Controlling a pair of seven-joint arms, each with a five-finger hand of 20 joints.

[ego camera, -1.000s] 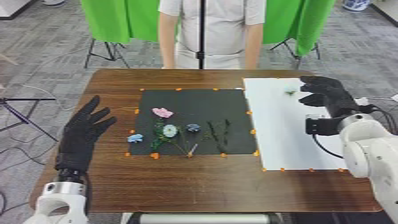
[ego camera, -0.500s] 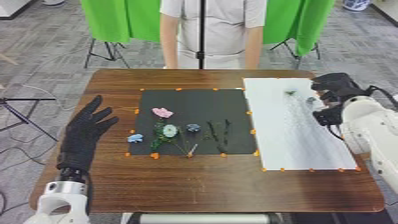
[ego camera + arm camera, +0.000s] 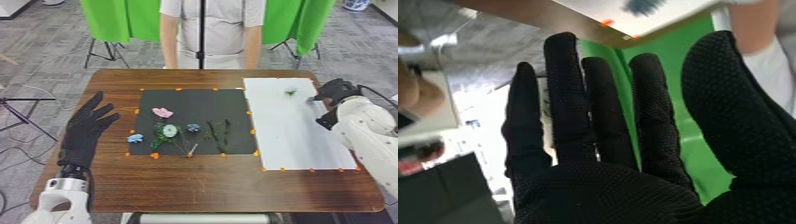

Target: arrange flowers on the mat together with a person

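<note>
My right hand point(image 3: 336, 92) is at the far right edge of the white sheet point(image 3: 298, 135), beside a small blue-grey flower point(image 3: 310, 100); whether they touch I cannot tell. In the right wrist view the hand point(image 3: 602, 195) has straight, slightly spread fingers, and a dark bluish flower point(image 3: 642, 6) lies on the white sheet beyond them. A dark green flower point(image 3: 290, 91) rests near that sheet's far end. My left hand point(image 3: 86, 127) stands open left of the black mat point(image 3: 191, 102). On the mat are a pink flower point(image 3: 163, 112), white flower point(image 3: 170, 131), blue flowers point(image 3: 135, 138) and green stems point(image 3: 226, 132).
The brown table point(image 3: 187, 187) carries orange tape bits point(image 3: 155, 156) around the mat and the white sheet. A person point(image 3: 213, 30) stands at the far edge with arms down. Green cloth point(image 3: 111, 20) hangs behind.
My right hand has come down at the white sheet's far right edge, and the small blue-grey flower there has come into sight. The left hand has hardly moved.
</note>
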